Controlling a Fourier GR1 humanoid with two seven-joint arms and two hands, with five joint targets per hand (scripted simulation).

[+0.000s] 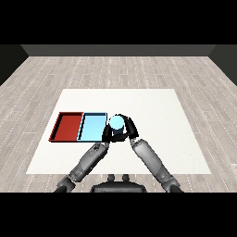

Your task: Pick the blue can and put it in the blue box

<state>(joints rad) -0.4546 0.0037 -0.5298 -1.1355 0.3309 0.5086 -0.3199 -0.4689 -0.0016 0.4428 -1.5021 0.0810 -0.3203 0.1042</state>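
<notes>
You see the light blue cylindrical can [116,123] clasped in the right robot hand [129,128], fingers curled round it, beside the light blue tray [92,126]; left robot hand [107,134] unclear.

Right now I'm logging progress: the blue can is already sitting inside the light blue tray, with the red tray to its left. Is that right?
Not quite. The head view shows the blue can just right of the light blue tray, not inside it, with black fingers curled round it. The red tray does lie to the left.
</notes>
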